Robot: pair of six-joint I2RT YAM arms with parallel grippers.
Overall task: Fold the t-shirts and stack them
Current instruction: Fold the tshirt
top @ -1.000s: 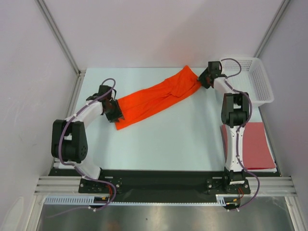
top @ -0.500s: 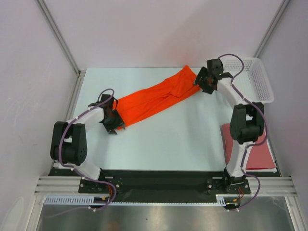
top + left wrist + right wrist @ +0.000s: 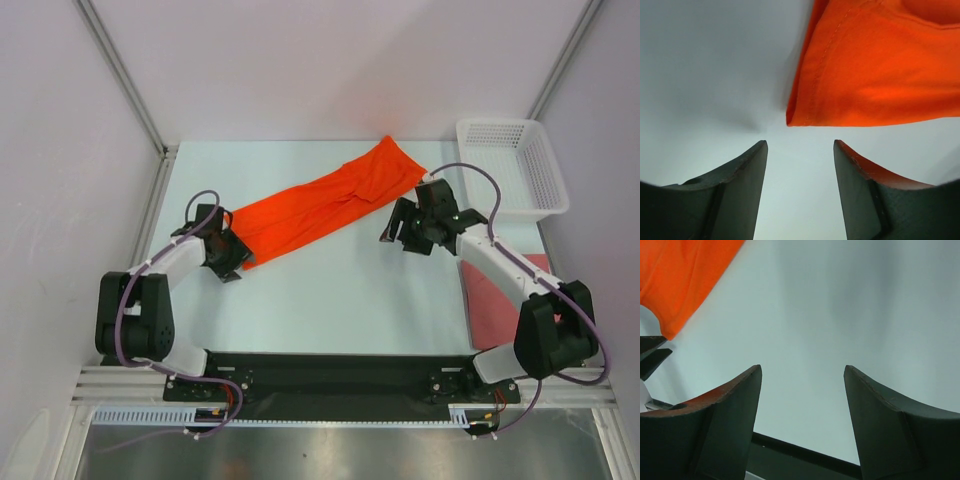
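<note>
Orange cloth, the brighter t-shirt (image 3: pixel 330 200), lies as a long narrow band slanting across the pale counter (image 3: pixel 330 310), from near my left arm up toward the far right. My left tool (image 3: pixel 237 262) sits just short of the band's near-left corner, jaws apart and holding nothing. My right tool (image 3: pixel 392 230) hovers over bare counter beside the band's far-right end, jaws also apart and empty. The dull brick-red t-shirt (image 3: pixel 488 300) lies flat by the near right edge, partly hidden under my right arm; it looks already folded. A white lattice basket (image 3: pixel 548 195) stands at the far right corner. I judge the orange shirt is mid-fold: narrowed lengthwise, not yet folded across. Next I need to grip its ends, fold it shorter, then stack it on the red one
</note>
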